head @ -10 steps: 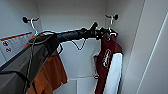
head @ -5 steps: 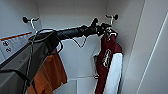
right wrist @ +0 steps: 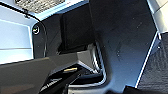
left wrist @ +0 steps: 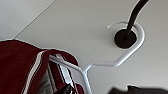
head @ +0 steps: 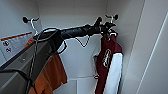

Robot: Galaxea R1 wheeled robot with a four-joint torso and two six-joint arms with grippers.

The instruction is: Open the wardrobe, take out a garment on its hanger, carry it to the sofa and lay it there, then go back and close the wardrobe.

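Note:
The wardrobe [head: 75, 15] stands open, and I look into its white inside. The garment [head: 106, 60], maroon with a white sleeve and a light chest mark, hangs at the right on the white hanger [head: 111, 18]. My left arm reaches in from the left, and my left gripper [head: 107, 26] is at the hanger's neck just above the collar. In the left wrist view the hanger [left wrist: 120, 60] has its hook curved around a dark peg [left wrist: 125, 38] on the white panel, with the garment's collar [left wrist: 20, 65] below.
An orange-rust garment [head: 52, 75] hangs at the left from another dark peg [head: 31, 21]. A sticker with an orange stripe [head: 15, 42] is on the left inner wall. The white door [head: 150, 62] stands close on the right. My own dark body panels [right wrist: 120, 37] show in the right wrist view.

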